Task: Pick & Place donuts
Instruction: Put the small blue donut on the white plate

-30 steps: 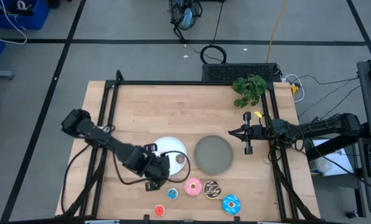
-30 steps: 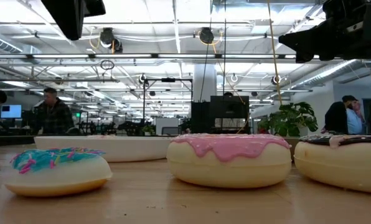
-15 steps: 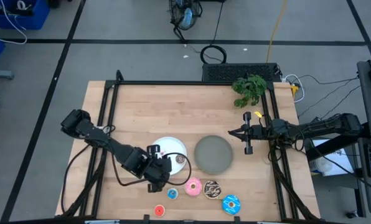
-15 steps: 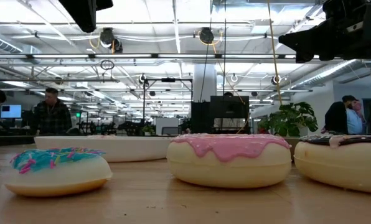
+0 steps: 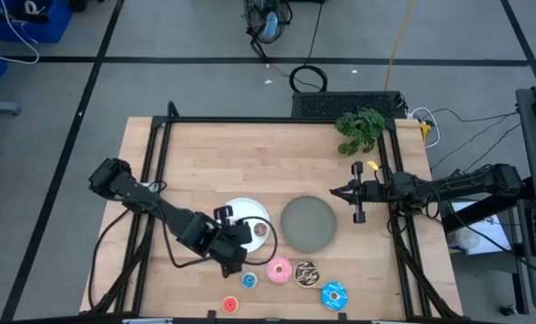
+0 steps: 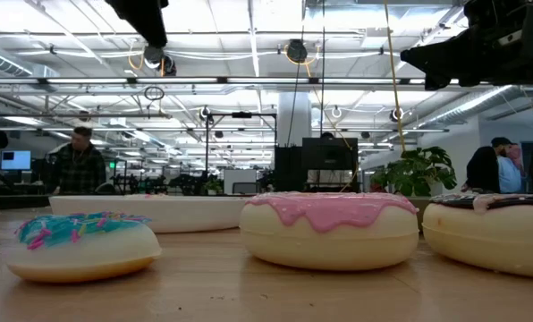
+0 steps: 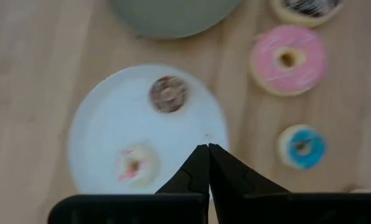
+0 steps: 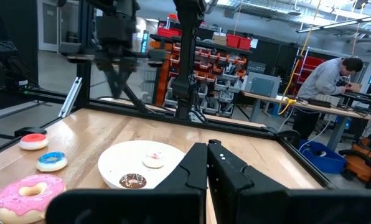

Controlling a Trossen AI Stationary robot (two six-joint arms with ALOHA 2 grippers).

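Observation:
My left gripper [image 5: 234, 256] [image 7: 208, 148] is shut and empty, hovering over the near edge of the white plate [image 5: 247, 216]. On that plate lie a tiny brown donut [image 7: 168, 94] and a tiny white donut [image 7: 136, 165]. Near the table's front edge lie the tiny blue donut [image 5: 249, 280], the pink donut [image 5: 279, 269], the chocolate-sprinkled donut [image 5: 305, 273], the blue-iced donut [image 5: 333, 294] and the tiny red donut [image 5: 230, 306]. My right gripper [image 5: 335, 191] [image 8: 207, 146] is shut and waits above the table, right of the grey plate [image 5: 308, 222].
A green plant [image 5: 360, 128] sits at the far right corner. A black frame rail [image 5: 250, 120] runs along the table's edges. Bare wood lies on the far half of the table. People stand at benches in the room beyond [image 8: 332, 74].
My left arm has drifted a little toward the table's right, along the near side of the white plate. The donuts and plates have stayed where they were.

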